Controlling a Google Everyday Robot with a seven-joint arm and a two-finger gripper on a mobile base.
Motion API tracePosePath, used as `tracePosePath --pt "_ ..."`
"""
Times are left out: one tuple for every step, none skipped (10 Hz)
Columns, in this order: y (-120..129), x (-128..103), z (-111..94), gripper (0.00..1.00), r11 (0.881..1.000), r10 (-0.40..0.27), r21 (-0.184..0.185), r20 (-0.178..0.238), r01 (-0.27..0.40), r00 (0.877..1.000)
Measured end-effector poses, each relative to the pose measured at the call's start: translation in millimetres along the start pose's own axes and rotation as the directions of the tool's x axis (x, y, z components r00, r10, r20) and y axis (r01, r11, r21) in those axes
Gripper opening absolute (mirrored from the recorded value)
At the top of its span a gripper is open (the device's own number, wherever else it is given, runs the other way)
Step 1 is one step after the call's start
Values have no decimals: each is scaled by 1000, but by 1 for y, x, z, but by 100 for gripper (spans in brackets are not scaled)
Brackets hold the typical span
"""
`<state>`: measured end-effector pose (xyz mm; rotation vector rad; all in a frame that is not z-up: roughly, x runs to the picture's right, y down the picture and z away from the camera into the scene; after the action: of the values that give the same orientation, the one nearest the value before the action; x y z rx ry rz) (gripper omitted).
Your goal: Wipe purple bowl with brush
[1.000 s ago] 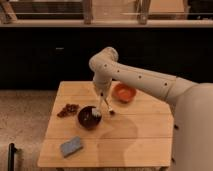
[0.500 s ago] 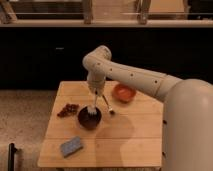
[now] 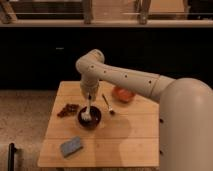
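The purple bowl [image 3: 89,118], small, round and almost black, sits on the wooden table [image 3: 125,137] left of centre. My gripper [image 3: 89,99] hangs just above it, pointing down. It holds the brush [image 3: 86,114] by its thin pale handle. The whitish bristle head is down inside the bowl.
A bright orange bowl [image 3: 122,94] stands at the back right of the dark bowl. A thin spoon-like utensil [image 3: 108,105] lies between them. A reddish-brown cluster of small bits [image 3: 67,109] lies to the left. A blue-grey sponge [image 3: 72,146] lies near the front left edge.
My arm has shifted a little to the left. The gripper with the brush has moved from beside the bowl's right rim to over it, and the bristles now sit inside the bowl.
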<state>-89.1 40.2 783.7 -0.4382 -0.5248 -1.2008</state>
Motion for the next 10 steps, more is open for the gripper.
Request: tracePosePath --pt "4 -6 0 0 1000 -1 -2 8 1 1000" --pt "12 -9 1 0 1000 12 -4 14 -12 1000" --pt "23 -10 0 0 999 30 -10 17 -30 999" --pt "34 -9 0 0 998 54 -15 16 -54 998" --pt "43 -7 -1 0 997 73 -20 13 -73 997" --pt "53 -3 -3 0 995 98 -24 6 -98 995" --pt "64 4 -5 0 992 125 -27 -5 -125 992" --pt "73 13 -7 0 988 151 -32 -25 -152 988" --pt "73 19 -9 0 985 167 -27 -35 -168 985" --pt "69 28 -10 0 984 176 -21 -54 -178 983"
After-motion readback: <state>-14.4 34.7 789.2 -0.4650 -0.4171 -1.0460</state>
